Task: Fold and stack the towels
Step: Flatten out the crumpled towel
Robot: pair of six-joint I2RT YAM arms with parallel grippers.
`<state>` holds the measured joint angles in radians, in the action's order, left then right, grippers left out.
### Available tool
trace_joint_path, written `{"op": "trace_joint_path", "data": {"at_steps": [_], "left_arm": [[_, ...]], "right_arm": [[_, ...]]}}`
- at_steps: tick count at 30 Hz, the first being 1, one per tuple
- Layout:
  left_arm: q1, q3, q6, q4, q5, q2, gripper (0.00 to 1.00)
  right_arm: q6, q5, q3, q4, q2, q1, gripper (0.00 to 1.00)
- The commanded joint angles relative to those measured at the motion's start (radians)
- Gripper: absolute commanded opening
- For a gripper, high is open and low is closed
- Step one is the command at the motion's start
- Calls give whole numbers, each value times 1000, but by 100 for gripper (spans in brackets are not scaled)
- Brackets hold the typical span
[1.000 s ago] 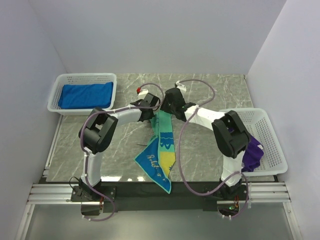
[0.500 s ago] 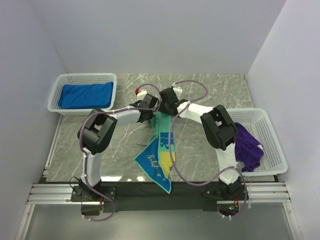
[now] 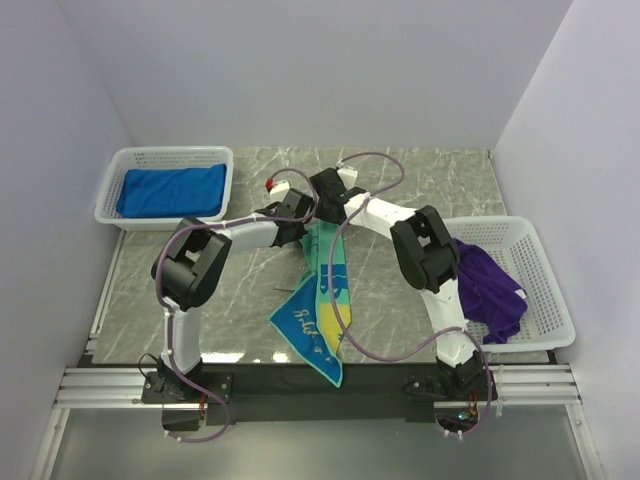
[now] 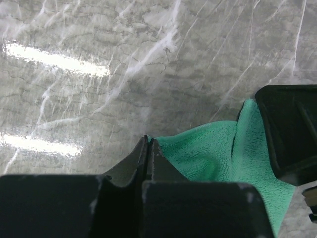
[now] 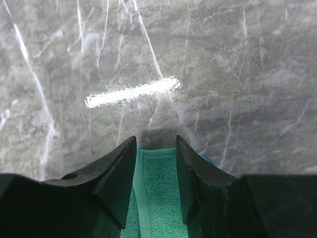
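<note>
The teal towel lies in the middle. Its near corner, with yellow and blue print, reaches past the near edge of the table. From there it narrows into a band running far, up to the two grippers.

To the right, a purple towel lies crumpled in the right basket, spilling over its left rim.

At the band's far end the left gripper has its jaws pressed together on the towel's edge. The green cloth spreads right from the pinch.

Just right of it, the right gripper points down over the marble. Its jaws stand partway apart, and the towel's hemmed end lies flat between the fingers, not squashed.

Far left, a blue towel lies folded in the left basket.
</note>
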<state>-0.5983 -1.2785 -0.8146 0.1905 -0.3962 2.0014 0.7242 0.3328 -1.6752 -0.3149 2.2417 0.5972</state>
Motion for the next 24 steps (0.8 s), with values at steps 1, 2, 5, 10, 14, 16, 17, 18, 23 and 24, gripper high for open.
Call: {"op": "trace_joint_path", "data": {"at_steps": [1,2,5,10,14,16,17,18,23,24], "left_arm": [[-17,62,17,145,60,23,1],[-17,65,17,145,62,23,1],[-17,73,8,144,69,19,1],[-17,87,3,138,77,11,1],[-17,102,-3,132,85,5,1],[-17,111,-6,127,88,-3,1],[-17,114,-8,125,88,-3,1],[-17,117,-8,125,86,-6,1],[-15,123,-9,142,63,-4,1],[-17,122,-9,147,59,-1,1]], "right_arm": [[-35,63,-69,-110,50,44,45],[-40,71,-83,-127,55,50,43],[-66,84,-90,-150,49,67,42],[-97,75,-78,-162,39,85,43],[-117,64,-77,-176,44,96,43],[-120,66,-77,-190,48,98,43],[-120,68,-70,-188,47,96,42],[-124,68,-51,-184,39,96,40],[-132,98,20,-148,-5,78,16],[-140,106,50,-141,-28,73,15]]}}
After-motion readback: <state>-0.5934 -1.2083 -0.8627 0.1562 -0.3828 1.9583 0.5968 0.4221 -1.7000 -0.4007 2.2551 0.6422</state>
